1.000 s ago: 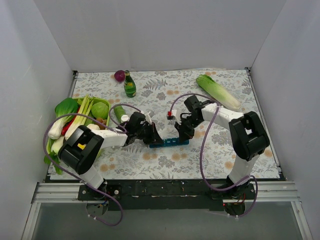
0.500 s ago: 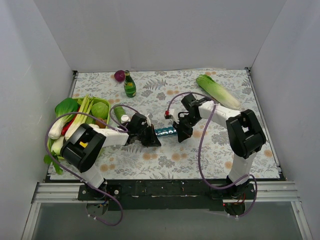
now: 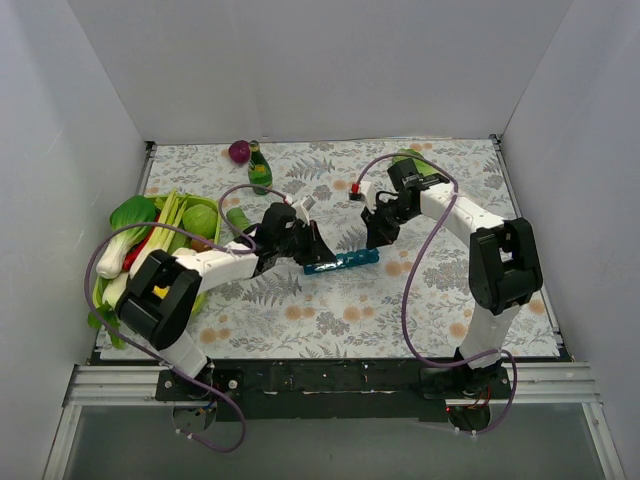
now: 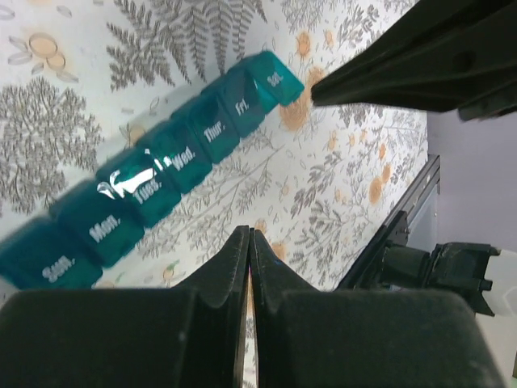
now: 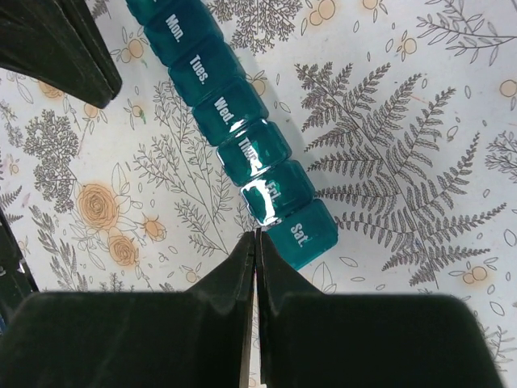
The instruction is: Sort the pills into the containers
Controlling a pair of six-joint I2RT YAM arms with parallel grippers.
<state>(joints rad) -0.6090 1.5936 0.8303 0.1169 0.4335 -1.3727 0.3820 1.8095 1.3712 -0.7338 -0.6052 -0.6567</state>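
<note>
Pill box point(image 3: 343, 262): teal, flat on the floral tablecloth point(image 3: 330, 310), mid-table and slanted, lids down, between the two grippers.
Left gripper point(image 4: 249, 236): fingers pressed together, pinching nothing, tips over bare cloth just beside the row, level with Tues. and Wed.
Right gripper point(image 5: 257, 238): fingers squeezed flat against each other, nothing held, tips right at the edge of the Fri. and Sat. cells; touching or apart, cannot tell.
Only from overhead: both arms reaching in from either side toward the box; green bottle point(image 3: 260, 170) and red onion point(image 3: 239, 151) side by side at the far edge; napa cabbage point(image 3: 410, 156) partly behind the right arm; pile of leafy vegetables point(image 3: 130, 215) far left.
Only from the left wrist: all seven labels, Sun. through Sat., readable in one go; right gripper as a dark wedge just off the Sat. end.
Only from the right wrist: six labels, Mon. to Sat., the rest cut by the frame edge; glare on Thur. and Fri.; left gripper as a dark shape in the top-left corner.
Count: one pill box, seven compartments, two grippers, one bottle, one onion, one cabbage.
</note>
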